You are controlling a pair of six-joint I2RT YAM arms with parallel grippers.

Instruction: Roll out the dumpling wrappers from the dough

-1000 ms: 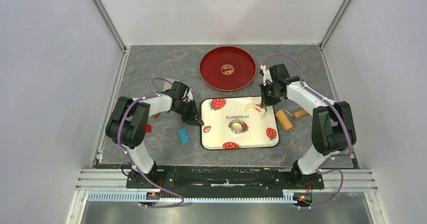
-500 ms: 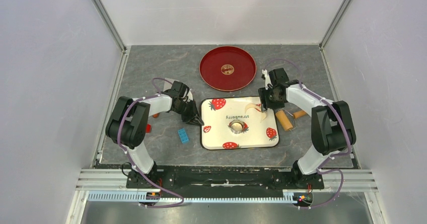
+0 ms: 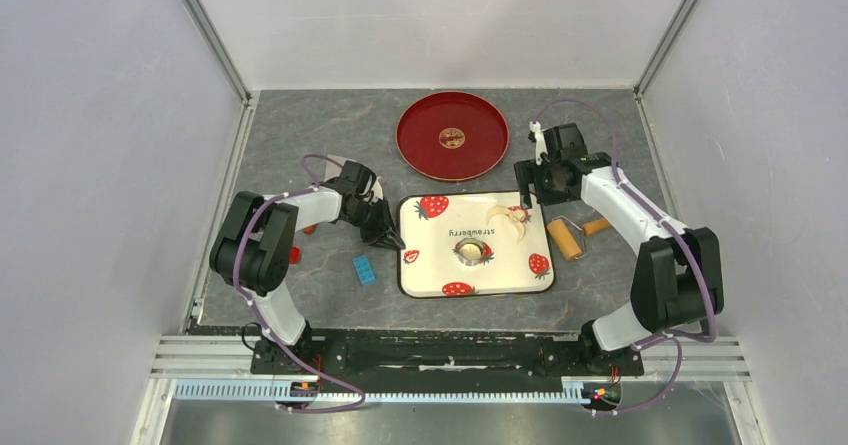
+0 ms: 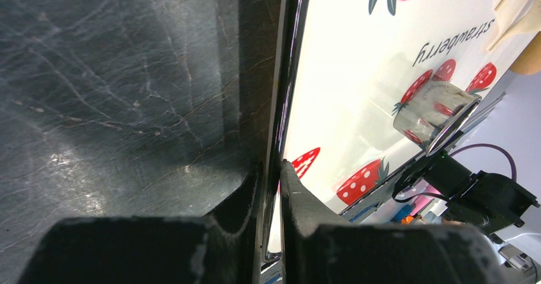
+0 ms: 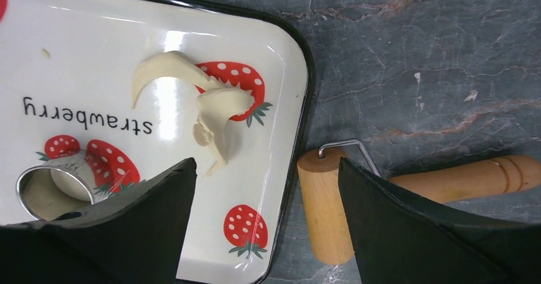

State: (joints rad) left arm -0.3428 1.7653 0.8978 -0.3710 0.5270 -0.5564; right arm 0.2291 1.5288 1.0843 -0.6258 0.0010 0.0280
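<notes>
- Left tool (image 4: 271, 170): jaws nearly closed, pinching the rim of the strawberry tray (image 3: 430, 265) at its 9 o'clock edge. Reads as a steadying grip.
- Metal ring (image 3: 471, 252) stands near tray centre. The pale disc inside it looks like the dumpling wrapper (image 5: 67, 183), at 3 o'clock of the left tool and apart from it.
- Dough scrap (image 5: 214, 115), curled and ragged, lies at the tray's 2 o'clock corner, clear of the ring.
- Right tool (image 5: 263, 166): jaws wide, nothing held, hovering over that corner. Seen from above, the wrapper sits at its 7 o'clock, near but not under the fingers.
- Rolling pin (image 3: 568, 237) lies on the table (image 3: 300, 135) at 3 o'clock, just beside the tray.
- Risks: the thin wrapper may stick in the ring and tear or fold on lifting. A reach for the pin could knock the tray rim, the roller lying so close. If the left pinch slips, the tray may skid.
</notes>
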